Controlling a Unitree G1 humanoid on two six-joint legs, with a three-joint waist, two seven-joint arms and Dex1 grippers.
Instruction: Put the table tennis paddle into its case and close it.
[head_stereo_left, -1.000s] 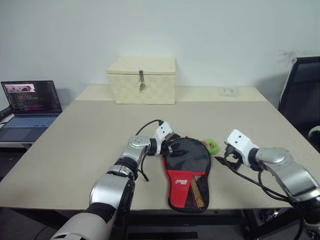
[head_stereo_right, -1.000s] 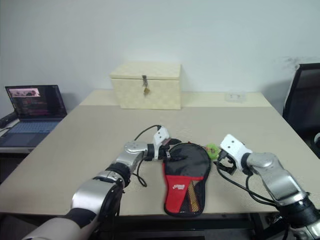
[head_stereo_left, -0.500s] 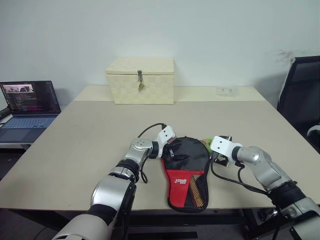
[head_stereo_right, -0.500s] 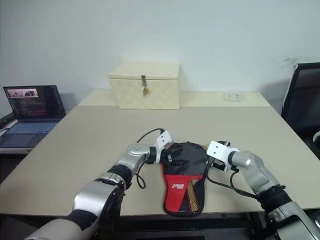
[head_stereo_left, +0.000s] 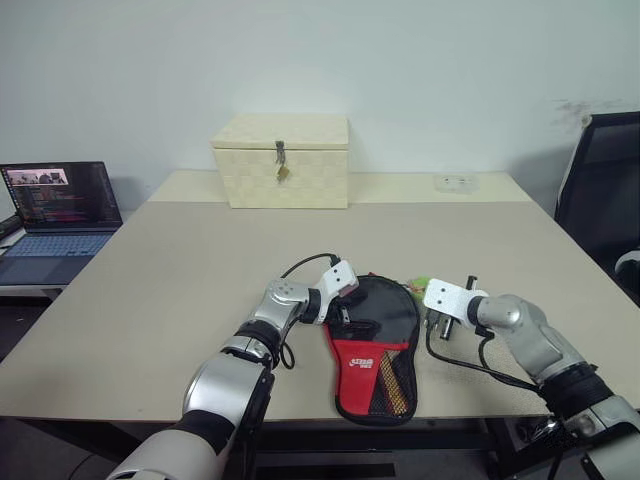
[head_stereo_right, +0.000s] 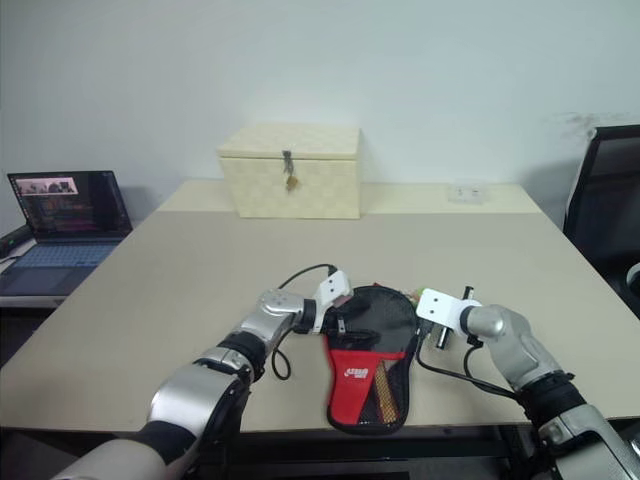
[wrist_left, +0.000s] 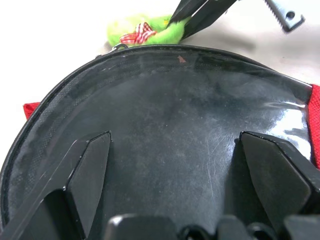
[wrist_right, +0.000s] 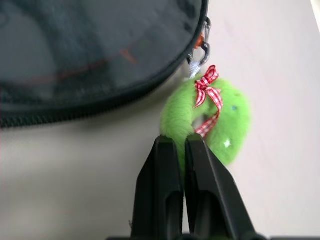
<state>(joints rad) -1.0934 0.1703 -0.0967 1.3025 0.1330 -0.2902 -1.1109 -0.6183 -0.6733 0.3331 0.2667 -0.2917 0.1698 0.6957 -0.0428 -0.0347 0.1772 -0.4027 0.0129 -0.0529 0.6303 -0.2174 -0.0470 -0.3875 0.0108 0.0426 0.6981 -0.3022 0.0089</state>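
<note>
The case (head_stereo_left: 372, 340), black with a red logo panel and a mesh pocket, lies flat near the table's front edge, its round end pointing away from me. A tan strip that looks like the table tennis paddle's handle (head_stereo_left: 387, 372) shows through the mesh; the rest of the paddle is hidden. My left gripper (wrist_left: 175, 140) is open, its fingers (wrist_left: 92, 160) spread over the case's glossy round end. My right gripper (wrist_right: 180, 142) is shut on the fluffy green pull tag (wrist_right: 225, 120), which hangs from the zipper slider (wrist_right: 201, 50) at the case's rim. In the left eye view the tag (head_stereo_left: 418, 283) lies just right of the case.
A cream checkered latched box (head_stereo_left: 282, 160) stands at the back of the table (head_stereo_left: 180, 270). An open laptop (head_stereo_left: 55, 205) sits on a side surface at the left. A black chair (head_stereo_left: 605, 190) is at the right, and a small white socket block (head_stereo_left: 455, 182) lies at the far right.
My right gripper swung in from the right to the green pull tag and shut on it. The left gripper stayed open over the case's round end.
</note>
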